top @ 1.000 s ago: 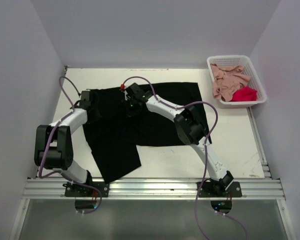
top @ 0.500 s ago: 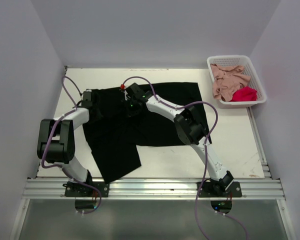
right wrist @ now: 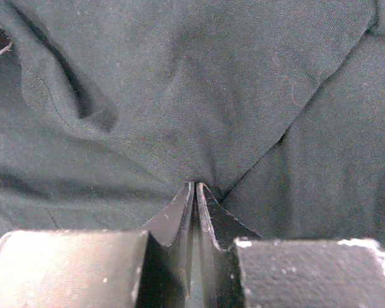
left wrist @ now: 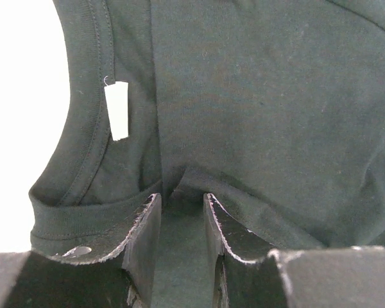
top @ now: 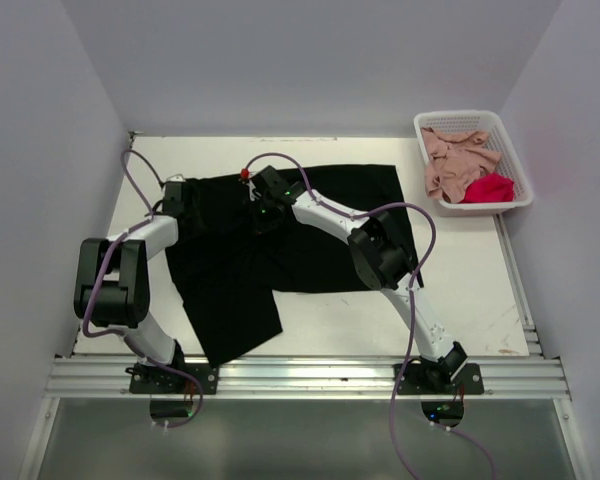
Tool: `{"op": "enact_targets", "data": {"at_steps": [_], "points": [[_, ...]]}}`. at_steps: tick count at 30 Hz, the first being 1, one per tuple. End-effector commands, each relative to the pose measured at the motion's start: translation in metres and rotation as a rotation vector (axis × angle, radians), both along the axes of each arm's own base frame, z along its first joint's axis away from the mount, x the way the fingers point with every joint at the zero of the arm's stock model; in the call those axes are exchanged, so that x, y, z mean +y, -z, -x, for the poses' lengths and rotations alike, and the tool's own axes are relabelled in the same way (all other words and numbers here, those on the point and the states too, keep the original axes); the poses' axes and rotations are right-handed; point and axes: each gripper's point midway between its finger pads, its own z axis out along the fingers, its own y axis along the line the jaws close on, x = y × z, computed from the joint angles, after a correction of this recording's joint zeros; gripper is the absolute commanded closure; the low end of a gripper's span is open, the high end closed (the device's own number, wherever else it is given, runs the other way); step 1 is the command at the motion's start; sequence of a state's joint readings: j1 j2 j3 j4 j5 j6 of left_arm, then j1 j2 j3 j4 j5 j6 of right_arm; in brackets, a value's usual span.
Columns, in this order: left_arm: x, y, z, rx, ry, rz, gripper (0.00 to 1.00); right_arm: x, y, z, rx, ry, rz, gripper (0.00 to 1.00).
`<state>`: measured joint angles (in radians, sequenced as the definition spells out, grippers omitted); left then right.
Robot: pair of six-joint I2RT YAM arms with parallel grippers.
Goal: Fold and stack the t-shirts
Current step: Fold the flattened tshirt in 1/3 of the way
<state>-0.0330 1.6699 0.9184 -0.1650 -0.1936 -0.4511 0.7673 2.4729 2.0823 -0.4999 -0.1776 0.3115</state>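
Note:
A large black t-shirt lies spread over the middle of the table, partly folded. My left gripper is at its far left edge by the collar. In the left wrist view the left gripper is partly open at a bunched fold of the black t-shirt next to the collar and its white label. My right gripper sits on the shirt's far middle. In the right wrist view the right gripper is pinched shut on a crease of the black cloth. A dusty pink shirt and a bright red shirt lie crumpled in the basket.
A white lattice basket stands at the far right of the table. White walls close in the left, far and right sides. The metal rail with both arm bases runs along the near edge. Bare tabletop shows to the right of the black shirt.
My left arm's elbow has shifted a little and its gripper has edged slightly farther back at the shirt's left edge. The right arm and the shirt have not visibly moved.

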Motion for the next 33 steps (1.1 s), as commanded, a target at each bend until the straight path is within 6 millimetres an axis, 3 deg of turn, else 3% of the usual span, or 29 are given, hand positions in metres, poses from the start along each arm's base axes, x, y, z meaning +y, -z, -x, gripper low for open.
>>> {"op": "enact_targets", "data": {"at_steps": [1, 12, 18, 33], "points": [[0.004, -0.012, -0.021, -0.063, 0.007, -0.013, 0.64, -0.040, 0.040, 0.018, 0.087, 0.002, 0.165, 0.90], [0.006, 0.005, -0.020, -0.026, -0.006, -0.018, 0.67, -0.045, 0.043, 0.018, 0.092, 0.008, 0.169, 0.91], [0.006, -0.002, -0.021, -0.040, -0.007, -0.019, 0.73, -0.045, 0.043, 0.019, 0.096, 0.009, 0.167, 0.91], [0.004, -0.035, -0.034, -0.093, 0.014, -0.016, 0.73, -0.046, 0.045, 0.018, 0.097, 0.012, 0.167, 0.92]]}}
